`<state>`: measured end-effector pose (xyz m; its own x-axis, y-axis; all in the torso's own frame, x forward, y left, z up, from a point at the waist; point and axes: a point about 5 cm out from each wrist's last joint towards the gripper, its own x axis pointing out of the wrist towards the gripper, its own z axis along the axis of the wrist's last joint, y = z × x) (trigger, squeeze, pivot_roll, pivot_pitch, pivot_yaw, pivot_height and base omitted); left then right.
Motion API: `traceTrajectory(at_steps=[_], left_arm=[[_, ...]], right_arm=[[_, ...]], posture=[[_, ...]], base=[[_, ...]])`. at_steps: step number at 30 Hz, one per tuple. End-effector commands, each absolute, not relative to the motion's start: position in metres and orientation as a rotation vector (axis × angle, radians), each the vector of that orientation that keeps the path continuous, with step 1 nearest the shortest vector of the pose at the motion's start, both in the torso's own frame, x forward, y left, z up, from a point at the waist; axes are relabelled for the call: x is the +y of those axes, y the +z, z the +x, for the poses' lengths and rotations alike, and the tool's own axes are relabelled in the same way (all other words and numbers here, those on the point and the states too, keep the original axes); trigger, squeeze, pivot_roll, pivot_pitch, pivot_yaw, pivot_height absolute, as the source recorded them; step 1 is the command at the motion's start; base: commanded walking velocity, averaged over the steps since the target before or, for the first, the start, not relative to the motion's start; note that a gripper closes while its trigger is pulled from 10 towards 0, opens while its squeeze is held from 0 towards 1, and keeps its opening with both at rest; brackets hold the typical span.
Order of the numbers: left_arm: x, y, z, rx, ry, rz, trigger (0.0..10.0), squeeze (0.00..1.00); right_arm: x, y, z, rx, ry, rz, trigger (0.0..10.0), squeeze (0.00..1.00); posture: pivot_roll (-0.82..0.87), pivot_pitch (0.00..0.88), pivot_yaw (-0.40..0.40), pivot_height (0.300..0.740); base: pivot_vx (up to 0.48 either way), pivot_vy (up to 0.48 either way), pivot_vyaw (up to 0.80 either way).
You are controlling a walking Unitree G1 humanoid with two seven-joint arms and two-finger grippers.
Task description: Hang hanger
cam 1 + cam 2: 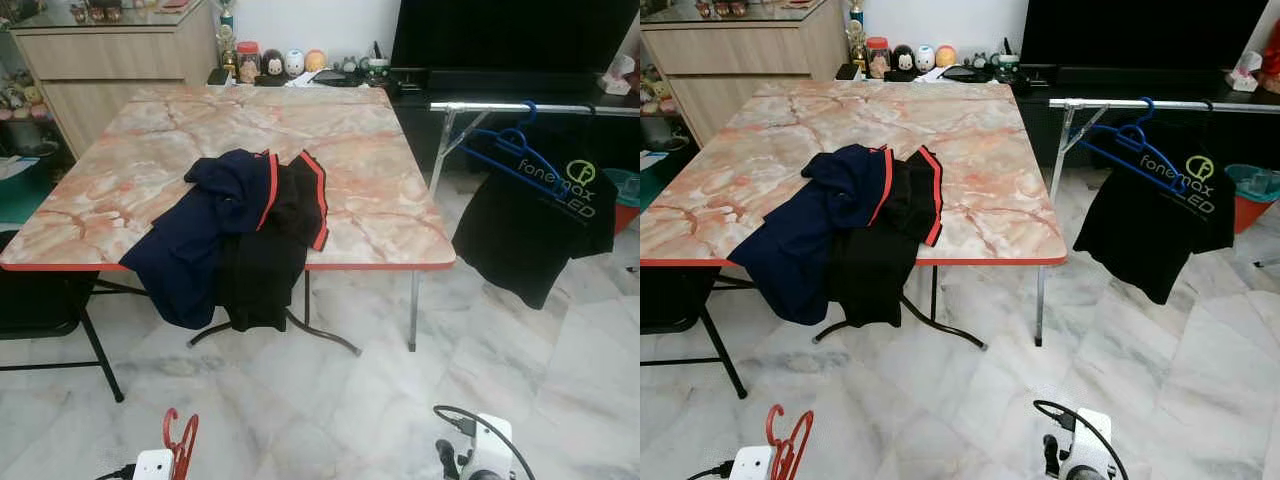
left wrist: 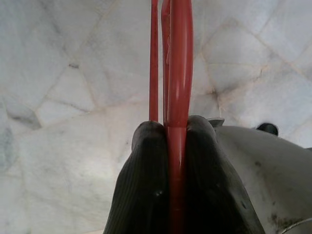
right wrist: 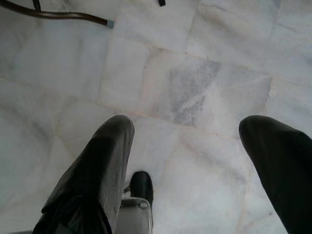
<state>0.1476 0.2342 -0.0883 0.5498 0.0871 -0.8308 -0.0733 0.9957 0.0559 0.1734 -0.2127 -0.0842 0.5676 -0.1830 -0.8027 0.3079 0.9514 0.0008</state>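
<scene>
Marble floor (image 1: 560, 380) spreads before the worktop (image 1: 380, 160). Left pincer (image 2: 168, 131) is clamped on the red hanger (image 1: 181, 445), low and well short of the rail (image 1: 500, 106); right pincer (image 3: 187, 126) gapes empty. Hanging remains undone.

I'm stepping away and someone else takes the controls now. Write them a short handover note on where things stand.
Left gripper: shut on the red hanger, held low above the floor at the robot's left.
Right gripper: open, holding nothing, pointing down at the marble floor.
Rail: to the right of the table, already carrying an empty blue hanger and a black T-shirt on a dark hanger.
Clothes: a dark heap draped over the table's near edge.
Done: red hanger picked up.
Left: bring it up to the rail, hook it on, let go.
</scene>
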Motion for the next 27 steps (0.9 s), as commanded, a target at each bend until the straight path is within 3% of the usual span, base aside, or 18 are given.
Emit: traceTrajectory(at_steps=[1, 27], left_arm=[[0.2311, -0.0905, 0.1442, 0.995, 0.095, 0.015, 10.0, 0.00], [0.2242, -0.0910, 0.1478, 1.000, 0.047, 0.031, 10.0, 0.00]], right_arm=[[-0.2189, -0.0855, 0.1680, 0.935, -0.322, 0.153, 10.0, 0.00], [-0.2124, -0.0893, 0.1633, 0.970, -0.296, 0.157, 10.0, 0.00]], posture=[[0.04, 0.000, -0.035, 0.740], [0.03, 0.000, -0.021, 0.740]], base=[[0.000, -0.480, 0.00], [0.000, -0.480, 0.00]])
